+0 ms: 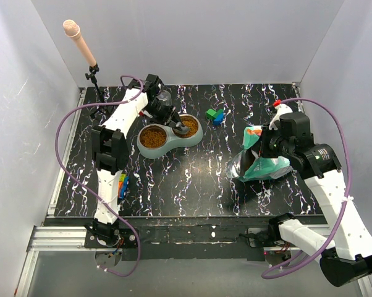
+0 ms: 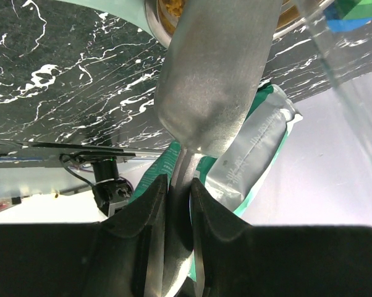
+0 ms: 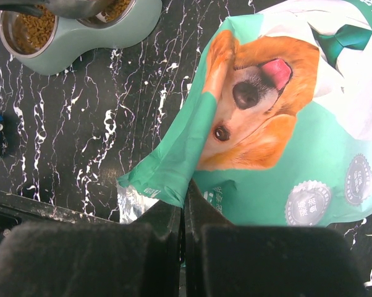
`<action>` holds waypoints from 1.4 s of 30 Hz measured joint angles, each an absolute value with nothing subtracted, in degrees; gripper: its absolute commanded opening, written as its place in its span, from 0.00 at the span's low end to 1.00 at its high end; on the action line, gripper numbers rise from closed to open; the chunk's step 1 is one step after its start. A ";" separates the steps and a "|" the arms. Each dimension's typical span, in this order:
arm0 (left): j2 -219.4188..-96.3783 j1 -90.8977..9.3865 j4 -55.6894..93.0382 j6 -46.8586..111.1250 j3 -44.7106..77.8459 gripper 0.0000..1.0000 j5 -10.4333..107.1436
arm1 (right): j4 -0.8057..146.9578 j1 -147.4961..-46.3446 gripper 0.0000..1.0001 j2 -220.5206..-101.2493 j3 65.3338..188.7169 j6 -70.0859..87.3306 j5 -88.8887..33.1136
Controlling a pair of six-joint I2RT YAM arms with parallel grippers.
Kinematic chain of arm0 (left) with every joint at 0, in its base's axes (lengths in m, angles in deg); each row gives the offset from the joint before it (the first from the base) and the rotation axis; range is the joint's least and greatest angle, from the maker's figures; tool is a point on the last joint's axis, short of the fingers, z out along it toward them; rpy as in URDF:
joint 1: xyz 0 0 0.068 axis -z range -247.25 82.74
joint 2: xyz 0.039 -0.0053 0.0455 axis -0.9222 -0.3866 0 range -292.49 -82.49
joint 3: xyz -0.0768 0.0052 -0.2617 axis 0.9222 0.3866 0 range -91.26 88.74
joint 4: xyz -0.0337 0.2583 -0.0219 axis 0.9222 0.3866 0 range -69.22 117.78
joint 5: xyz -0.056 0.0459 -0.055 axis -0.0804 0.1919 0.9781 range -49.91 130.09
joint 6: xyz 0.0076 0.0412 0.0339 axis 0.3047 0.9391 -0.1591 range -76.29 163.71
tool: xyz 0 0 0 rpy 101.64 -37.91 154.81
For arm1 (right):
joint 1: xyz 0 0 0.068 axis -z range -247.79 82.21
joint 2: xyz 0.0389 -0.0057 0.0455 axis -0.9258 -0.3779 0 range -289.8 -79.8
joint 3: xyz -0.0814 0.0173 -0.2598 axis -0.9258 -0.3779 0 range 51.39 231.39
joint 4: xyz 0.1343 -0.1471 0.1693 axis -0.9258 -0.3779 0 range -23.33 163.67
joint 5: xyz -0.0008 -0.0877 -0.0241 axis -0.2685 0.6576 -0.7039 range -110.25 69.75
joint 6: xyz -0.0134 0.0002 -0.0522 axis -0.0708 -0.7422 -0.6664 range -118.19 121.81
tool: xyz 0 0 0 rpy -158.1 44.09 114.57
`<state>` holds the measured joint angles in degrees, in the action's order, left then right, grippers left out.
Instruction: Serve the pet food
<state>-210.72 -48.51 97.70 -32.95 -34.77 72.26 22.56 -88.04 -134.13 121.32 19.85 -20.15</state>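
Jaws: left gripper point(image 2: 178, 192) clamps scoop point(image 2: 217, 80) handle; right gripper point(image 3: 184, 210) pinches bag point(image 3: 285, 161) edge, three o'clock. Loose pet food point(image 1: 152, 137) likely spills easily: move by scoop.

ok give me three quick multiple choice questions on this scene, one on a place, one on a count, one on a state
1. Where is the metal scoop? A in the bag; B over the feeder's right bowl; C flat beside the feeder.
2. How many feeder bowls hold pet food? A none; B one; C both.
3. The right fingers are: A shut on the bag's edge; B open; C shut on the scoop.
Answers: 1 B, the left fingers hold it above that bowl; 2 C, pet food shows in each; 3 A, they pinch the teal edge.
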 measured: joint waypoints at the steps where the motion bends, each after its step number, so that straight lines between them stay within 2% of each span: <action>1: -210.63 -48.43 97.75 -33.52 -34.77 0.00 72.21 | 22.56 -88.04 0.01 -134.13 121.32 19.85 -20.17; 8: -209.08 -48.38 97.66 -36.99 -33.98 0.00 71.84 | 22.58 -88.04 0.01 -134.15 121.32 19.87 -20.28; 17: -201.36 -48.38 97.79 -39.44 -30.31 0.00 71.88 | 22.58 -88.07 0.01 -134.46 121.34 19.92 -20.63; 35: -201.14 -48.34 97.77 -37.98 -26.66 0.00 71.93 | 22.52 -88.07 0.01 -134.63 121.45 20.09 -20.76; 39: -198.78 -47.62 97.07 -32.95 -22.05 0.00 71.64 | 21.36 -88.04 0.01 -136.34 123.46 20.03 -20.67; 42: -191.92 -46.61 94.77 -29.54 -13.59 0.00 71.25 | 20.42 -88.04 0.01 -138.54 125.65 19.79 -20.54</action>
